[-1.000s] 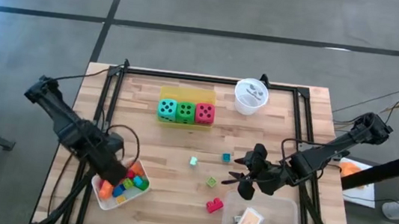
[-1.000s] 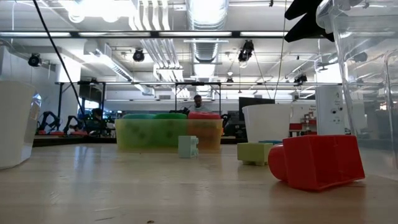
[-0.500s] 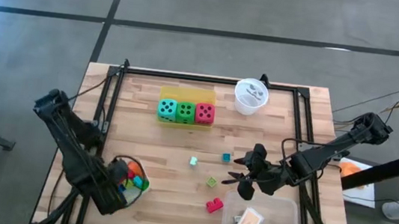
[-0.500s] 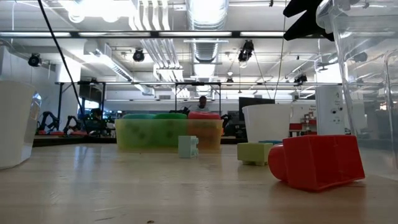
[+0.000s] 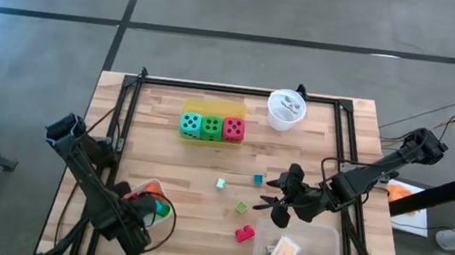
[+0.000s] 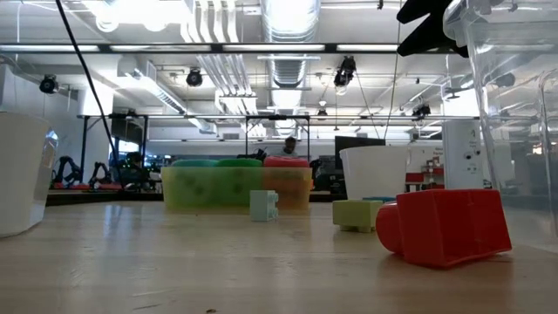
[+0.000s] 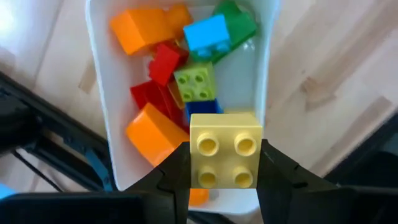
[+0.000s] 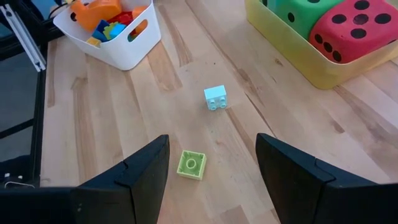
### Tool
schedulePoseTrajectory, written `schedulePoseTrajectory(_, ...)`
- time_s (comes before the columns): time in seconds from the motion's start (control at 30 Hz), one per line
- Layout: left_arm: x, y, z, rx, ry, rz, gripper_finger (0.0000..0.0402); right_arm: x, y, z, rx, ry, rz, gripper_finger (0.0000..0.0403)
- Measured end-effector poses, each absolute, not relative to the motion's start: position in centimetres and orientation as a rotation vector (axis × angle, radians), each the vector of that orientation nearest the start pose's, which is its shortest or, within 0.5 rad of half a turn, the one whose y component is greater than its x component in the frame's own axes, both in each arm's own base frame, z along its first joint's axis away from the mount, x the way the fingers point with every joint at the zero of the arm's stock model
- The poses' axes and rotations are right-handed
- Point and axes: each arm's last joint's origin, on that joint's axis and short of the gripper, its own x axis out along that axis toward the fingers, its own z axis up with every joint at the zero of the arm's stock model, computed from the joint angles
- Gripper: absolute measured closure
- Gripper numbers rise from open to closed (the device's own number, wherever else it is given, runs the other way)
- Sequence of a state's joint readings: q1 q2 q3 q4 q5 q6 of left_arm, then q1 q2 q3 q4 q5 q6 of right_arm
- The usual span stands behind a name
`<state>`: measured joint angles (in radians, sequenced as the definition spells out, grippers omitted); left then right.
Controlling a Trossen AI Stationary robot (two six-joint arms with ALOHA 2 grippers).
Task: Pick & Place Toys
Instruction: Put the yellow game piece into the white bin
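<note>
My left gripper (image 5: pixel 138 217) is shut on a pale yellow four-stud block (image 7: pixel 224 149) over the white tray (image 5: pixel 154 190), which holds orange, red, green and blue blocks (image 7: pixel 186 68). My right gripper (image 5: pixel 275 203) is open and empty above the table, with a green block (image 8: pixel 191 165) and a pale blue block (image 8: pixel 215 98) lying ahead of it. A red block (image 5: pixel 244 233) and a small blue block (image 5: pixel 257 180) also lie on the table. The teal, green and red dice (image 5: pixel 211 126) sit in a yellow tray. Cards (image 5: pixel 283 253) lie in the clear tray. My left gripper pinches the yellow block by two opposite side walls (image 7: pixel 194 155) between its two fingers. The fingers point down from above. The block's studded top faces the wrist camera. It is held over the tray's end, above the blocks lying there.
A round white cup (image 5: pixel 285 110) stands at the far edge, right of the yellow tray (image 5: pixel 212 109). The clear tray (image 5: pixel 322 241) is at the near right, close to my right gripper. Bare wood lies between the white tray and the loose blocks.
My left arm has swung toward the table's near edge, over the white tray. My right arm has kept still.
</note>
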<state>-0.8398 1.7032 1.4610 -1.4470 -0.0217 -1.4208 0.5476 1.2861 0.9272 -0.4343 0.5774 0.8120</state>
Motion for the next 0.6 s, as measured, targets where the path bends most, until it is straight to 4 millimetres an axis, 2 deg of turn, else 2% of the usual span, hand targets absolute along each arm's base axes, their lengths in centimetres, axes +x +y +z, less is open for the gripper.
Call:
schedulePoseTrajectory(0.13, 19.7, -21.7, 26.1, -0.352, 1.529, 0.577, 0.0281, 23.1, 12.2, 26.2, 0.360, 0.602, -0.290, 0.0168)
schedulePoseTrajectory(0.37, 19.2, -21.1, 23.3, -0.354, 1.579, 0.598, 0.0281, 23.1, 12.3, 26.2, 0.361, 0.601, -0.289, 0.0168)
schedulePoseTrajectory(0.6, 18.7, -19.7, 22.1, -0.461, 1.538, 0.527, 0.0281, 23.1, 12.3, 26.2, 0.362, 0.599, -0.288, 0.0168)
